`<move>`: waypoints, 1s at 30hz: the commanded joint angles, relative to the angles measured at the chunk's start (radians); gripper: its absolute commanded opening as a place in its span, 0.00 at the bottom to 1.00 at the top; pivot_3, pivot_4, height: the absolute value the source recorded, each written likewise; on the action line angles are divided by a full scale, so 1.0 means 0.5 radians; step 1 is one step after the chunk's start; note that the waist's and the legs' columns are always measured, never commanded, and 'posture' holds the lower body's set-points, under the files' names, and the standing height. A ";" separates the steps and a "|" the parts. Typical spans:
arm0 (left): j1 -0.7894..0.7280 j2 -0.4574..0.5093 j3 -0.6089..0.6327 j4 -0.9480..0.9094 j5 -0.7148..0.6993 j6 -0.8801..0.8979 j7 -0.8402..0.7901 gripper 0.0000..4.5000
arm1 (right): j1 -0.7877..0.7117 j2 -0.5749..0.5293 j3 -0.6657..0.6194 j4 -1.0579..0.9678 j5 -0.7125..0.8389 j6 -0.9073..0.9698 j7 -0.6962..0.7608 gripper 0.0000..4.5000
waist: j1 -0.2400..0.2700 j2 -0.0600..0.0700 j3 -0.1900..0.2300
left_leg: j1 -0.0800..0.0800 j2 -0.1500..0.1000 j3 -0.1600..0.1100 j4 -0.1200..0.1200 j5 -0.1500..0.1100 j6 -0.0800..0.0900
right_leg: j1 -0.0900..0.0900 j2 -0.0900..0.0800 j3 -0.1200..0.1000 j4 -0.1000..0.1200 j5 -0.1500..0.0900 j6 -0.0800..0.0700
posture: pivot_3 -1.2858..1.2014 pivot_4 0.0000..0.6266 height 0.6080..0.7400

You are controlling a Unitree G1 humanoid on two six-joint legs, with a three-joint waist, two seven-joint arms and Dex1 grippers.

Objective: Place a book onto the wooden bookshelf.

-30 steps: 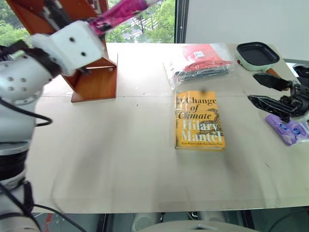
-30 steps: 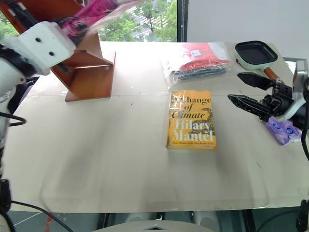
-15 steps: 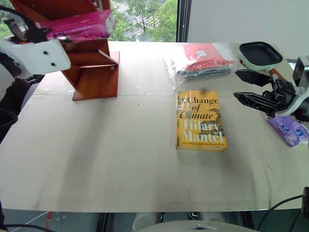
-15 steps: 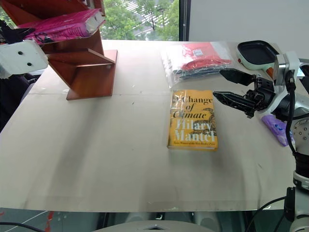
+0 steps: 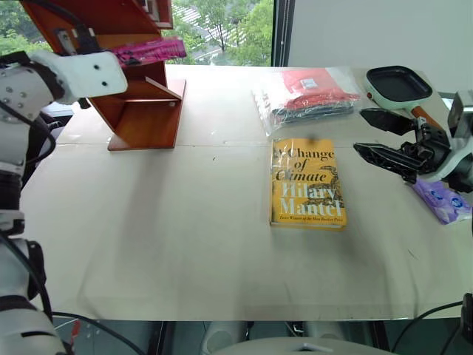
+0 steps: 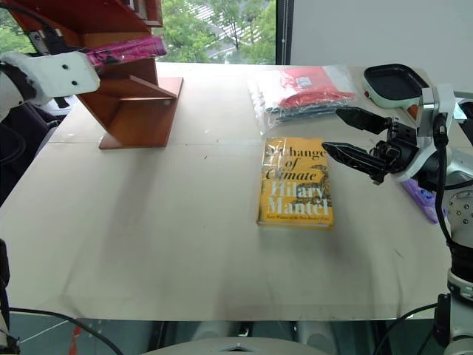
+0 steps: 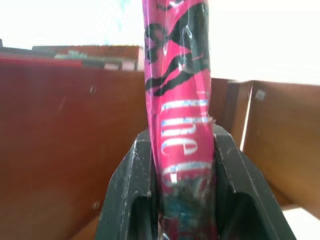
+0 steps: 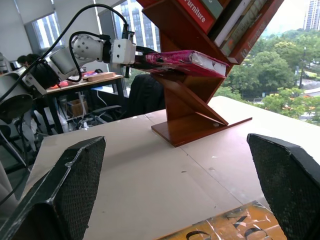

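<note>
The pink book (image 5: 148, 52) is held flat and level, with my left gripper (image 5: 124, 56) shut on its near end. In the left wrist view the black fingers (image 7: 131, 175) clamp the book (image 7: 180, 100) from both sides. It reaches into the notch of the reddish-brown wooden bookshelf (image 5: 144, 111), above a lower slanted board (image 8: 192, 102); I cannot tell whether it touches the wood. My right gripper (image 5: 360, 131) hovers open and empty over the table's right side, pointing left.
A yellow book (image 5: 307, 183) lies flat in the middle of the table. Behind it sits a clear bag of red and dark cloth (image 5: 310, 92). A small pan (image 5: 395, 83) and a purple packet (image 5: 443, 201) are at the right edge. Upper shelf boards hold several books (image 8: 225, 15).
My left gripper has carried the pink book forward and down into the shelf, and the book has gone from tilted up to level. The right gripper has moved a little to the left, still open.
</note>
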 commanded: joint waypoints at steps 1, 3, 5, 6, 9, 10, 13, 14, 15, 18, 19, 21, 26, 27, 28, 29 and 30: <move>-0.053 -0.042 0.011 0.017 -0.043 -0.073 -0.010 0.14 | 0.032 -0.002 -0.096 -0.081 0.021 -0.047 -0.033 1.00 | -0.005 0.000 0.000 | 0.000 0.000 0.000 0.000 0.000 0.000 | 0.000 0.000 0.000 0.000 0.000 0.000 | 0.52 0.24 0.85; -0.054 -0.063 0.017 0.011 -0.041 -0.114 -0.004 0.14 | 0.049 -0.008 -0.106 -0.092 0.027 -0.047 -0.038 1.00 | -0.010 0.000 0.000 | 0.000 0.000 0.001 0.000 0.000 0.000 | -0.001 0.000 0.001 0.000 0.000 0.000 | 0.52 0.24 0.85; -0.070 -0.082 0.020 0.025 -0.045 -0.104 -0.019 0.14 | 0.061 -0.014 -0.117 -0.095 0.026 -0.050 -0.041 1.00 | -0.018 0.000 0.000 | -0.001 0.000 0.002 0.000 0.000 0.000 | -0.001 0.000 0.001 -0.002 0.000 0.000 | 0.52 0.24 0.85; -0.080 -0.080 0.012 0.041 -0.027 -0.103 -0.024 0.14 | 0.065 -0.016 -0.122 -0.094 0.023 -0.053 -0.041 1.00 | -0.021 0.000 0.000 | -0.001 0.000 0.002 0.000 0.000 0.000 | -0.002 0.001 0.002 -0.002 0.000 0.000 | 0.52 0.24 0.85; -0.151 -0.040 -0.038 0.197 0.078 -0.139 -0.009 0.14 | 0.070 -0.010 -0.122 -0.094 0.015 -0.063 -0.043 1.00 | -0.027 0.000 0.000 | -0.001 0.001 0.003 -0.001 0.000 0.000 | -0.002 0.002 0.002 -0.005 0.000 0.000 | 0.52 0.24 0.85; -0.181 -0.033 -0.053 0.252 0.095 -0.153 -0.009 0.14 | 0.072 -0.006 -0.120 -0.095 0.012 -0.067 -0.045 1.00 | -0.029 0.000 0.000 | -0.001 0.001 0.003 -0.001 0.000 0.000 | -0.002 0.002 0.002 -0.005 0.000 0.000 | 0.52 0.24 0.85; -0.327 -0.019 -0.141 0.502 0.211 -0.208 0.004 0.14 | 0.075 0.004 -0.104 -0.097 0.004 -0.083 -0.049 1.00 | -0.036 0.000 0.000 | -0.001 0.001 0.004 -0.001 0.000 0.000 | -0.002 0.003 0.001 -0.004 0.000 0.000 | 0.52 0.24 0.85; -0.394 -0.022 -0.179 0.615 0.261 -0.237 0.029 0.14 | 0.076 0.007 -0.101 -0.098 0.003 -0.087 -0.049 1.00 | -0.037 -0.001 0.000 | 0.000 0.001 0.004 -0.001 0.000 0.000 | -0.002 0.003 0.000 -0.003 0.000 0.001 | 0.52 0.24 0.85; -0.449 -0.029 -0.209 0.708 0.297 -0.264 0.054 0.14 | 0.076 0.008 -0.099 -0.099 0.003 -0.090 -0.049 1.00 | -0.039 -0.001 0.000 | 0.000 0.001 0.005 -0.001 0.000 0.000 | -0.002 0.004 -0.002 -0.003 0.000 0.001 | 0.52 0.24 0.85; -0.598 -0.078 -0.293 0.945 0.374 -0.339 0.131 0.14 | 0.072 0.014 -0.097 -0.092 -0.005 -0.099 -0.048 1.00 | -0.051 -0.002 0.000 | 0.000 0.001 0.006 -0.001 0.000 0.001 | -0.002 0.004 -0.002 0.003 0.000 0.001 | 0.52 0.24 0.85; -0.639 -0.094 -0.318 1.012 0.392 -0.361 0.150 0.14 | 0.072 0.015 -0.097 -0.093 -0.006 -0.101 -0.048 1.00 | -0.055 -0.003 0.000 | 0.000 0.001 0.007 0.000 0.000 0.001 | -0.002 0.004 -0.002 0.007 0.000 0.001 | 0.52 0.24 0.85; -0.708 -0.118 -0.369 1.130 0.436 -0.395 0.195 0.14 | 0.074 0.019 -0.098 -0.099 -0.010 -0.106 -0.053 1.00 | -0.058 -0.003 0.000 | 0.001 0.001 0.007 0.000 0.000 0.001 | -0.002 0.004 -0.002 0.010 0.000 0.001 | 0.52 0.24 0.85; -0.822 -0.122 -0.409 1.295 0.479 -0.361 0.337 0.37 | 0.132 0.012 -0.134 -0.137 -0.004 -0.119 -0.078 1.00 | -0.059 -0.005 -0.001 | 0.005 0.001 0.008 0.001 0.000 0.001 | -0.002 0.004 -0.001 0.012 -0.001 0.002 | 0.52 0.24 0.85; -0.829 -0.113 -0.408 1.311 0.478 -0.350 0.363 0.41 | 0.144 0.011 -0.140 -0.147 0.000 -0.120 -0.086 1.00 | -0.064 -0.005 -0.001 | 0.006 0.001 0.009 0.001 0.000 0.001 | -0.002 0.004 -0.001 0.012 -0.001 0.002 | 0.52 0.24 0.85; -0.832 -0.104 -0.405 1.327 0.473 -0.339 0.371 0.50 | 0.153 0.008 -0.145 -0.154 0.004 -0.121 -0.092 1.00 | -0.068 -0.005 -0.001 | 0.007 0.001 0.010 0.001 0.000 0.001 | -0.002 0.004 0.000 0.013 -0.001 0.002 | 0.52 0.24 0.85; -0.832 -0.095 -0.404 1.340 0.474 -0.331 0.379 0.62 | 0.160 0.006 -0.149 -0.158 0.005 -0.122 -0.096 1.00 | -0.068 -0.006 0.000 | 0.007 0.001 0.011 0.001 0.000 0.001 | -0.002 0.004 0.002 0.014 -0.001 0.002 | 0.52 0.24 0.85; -0.829 -0.083 -0.403 1.350 0.476 -0.323 0.392 0.70 | 0.166 0.005 -0.151 -0.162 0.005 -0.122 -0.099 1.00 | -0.068 -0.008 0.000 | 0.006 0.001 0.011 0.001 0.000 0.001 | -0.002 0.005 0.002 0.017 -0.001 0.002 | 0.52 0.24 0.85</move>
